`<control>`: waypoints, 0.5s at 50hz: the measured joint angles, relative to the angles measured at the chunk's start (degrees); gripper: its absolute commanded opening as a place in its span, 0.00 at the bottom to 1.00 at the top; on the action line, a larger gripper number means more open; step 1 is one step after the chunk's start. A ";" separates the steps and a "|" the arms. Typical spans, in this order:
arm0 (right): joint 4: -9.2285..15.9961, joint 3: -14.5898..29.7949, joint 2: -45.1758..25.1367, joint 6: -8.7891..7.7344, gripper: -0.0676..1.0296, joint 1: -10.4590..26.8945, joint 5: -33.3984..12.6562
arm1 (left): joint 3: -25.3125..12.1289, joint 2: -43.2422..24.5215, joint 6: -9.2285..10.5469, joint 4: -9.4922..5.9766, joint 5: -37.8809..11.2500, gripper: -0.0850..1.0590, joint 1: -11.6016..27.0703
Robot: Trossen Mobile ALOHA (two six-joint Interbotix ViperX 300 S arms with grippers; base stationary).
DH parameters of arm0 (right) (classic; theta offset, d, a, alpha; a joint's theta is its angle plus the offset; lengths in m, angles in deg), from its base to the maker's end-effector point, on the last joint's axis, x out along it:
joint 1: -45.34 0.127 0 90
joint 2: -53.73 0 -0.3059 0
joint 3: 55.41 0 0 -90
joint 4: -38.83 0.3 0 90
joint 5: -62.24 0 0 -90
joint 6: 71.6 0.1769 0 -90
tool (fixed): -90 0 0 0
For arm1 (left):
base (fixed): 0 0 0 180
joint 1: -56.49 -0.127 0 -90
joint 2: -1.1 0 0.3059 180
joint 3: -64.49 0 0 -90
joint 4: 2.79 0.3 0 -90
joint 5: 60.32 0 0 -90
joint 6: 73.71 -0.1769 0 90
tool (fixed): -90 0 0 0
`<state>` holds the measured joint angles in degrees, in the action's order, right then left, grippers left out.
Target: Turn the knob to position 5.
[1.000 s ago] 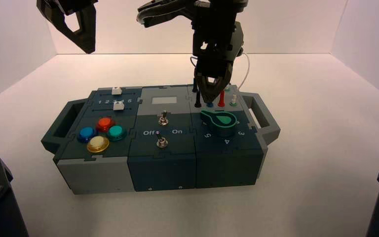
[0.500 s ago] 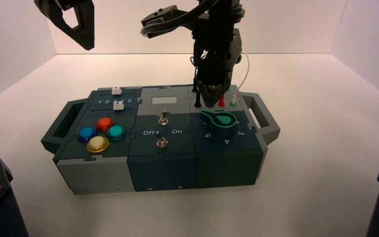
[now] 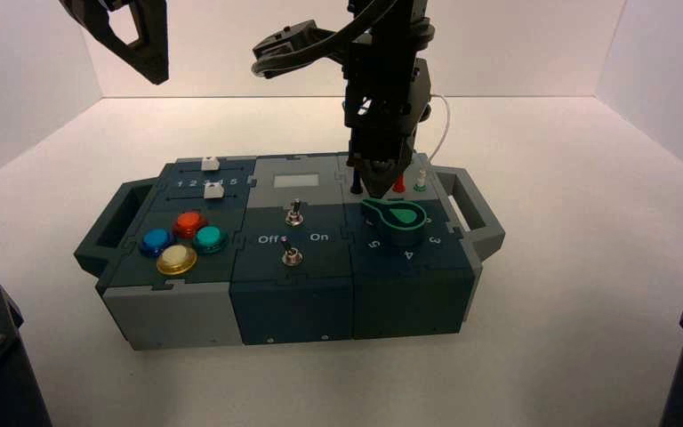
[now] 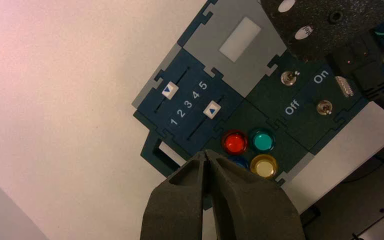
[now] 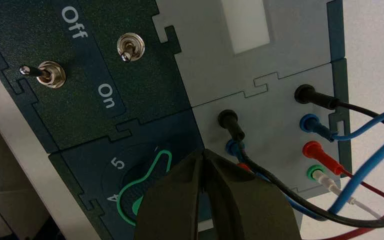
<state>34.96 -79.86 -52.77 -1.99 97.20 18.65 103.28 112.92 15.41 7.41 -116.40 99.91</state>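
Left gripper (image 4: 206,159) clenched, empty, raised above box's (image 3: 187,316) left end. Coloured push buttons (image 3: 182,240) on left panel, toggle switches (image 3: 293,233) at centre. Right gripper (image 3: 381,187) pressed closed, holding nothing, poised just above knob (image 3: 394,221) on right panel; digit 5 (image 5: 117,163) printed beside knob; wires (image 5: 330,175) plugged behind.

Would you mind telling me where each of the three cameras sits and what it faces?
High view: above and behind the arms, looking down at the box; both arms show.
Left wrist view: on the raised left arm, facing the sliders and push buttons; left gripper shows.
Right wrist view: on the right arm, facing the knob and wire sockets; right gripper shows.
Shared by all: the toggle switches.
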 measured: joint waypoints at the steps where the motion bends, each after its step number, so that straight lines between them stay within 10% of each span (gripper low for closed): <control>1: 0.00 0.00 0.00 0.00 0.04 -0.09 0.00 | 0.00 0.00 0.00 0.00 0.00 0.05 0.00; 25: 0.35 0.00 -0.79 0.09 0.04 -0.09 0.00 | 0.09 -0.26 -0.09 0.00 -0.26 0.05 0.00</control>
<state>35.31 -79.86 -53.56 -1.90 97.11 18.65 103.37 112.66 15.32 7.41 -116.66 99.91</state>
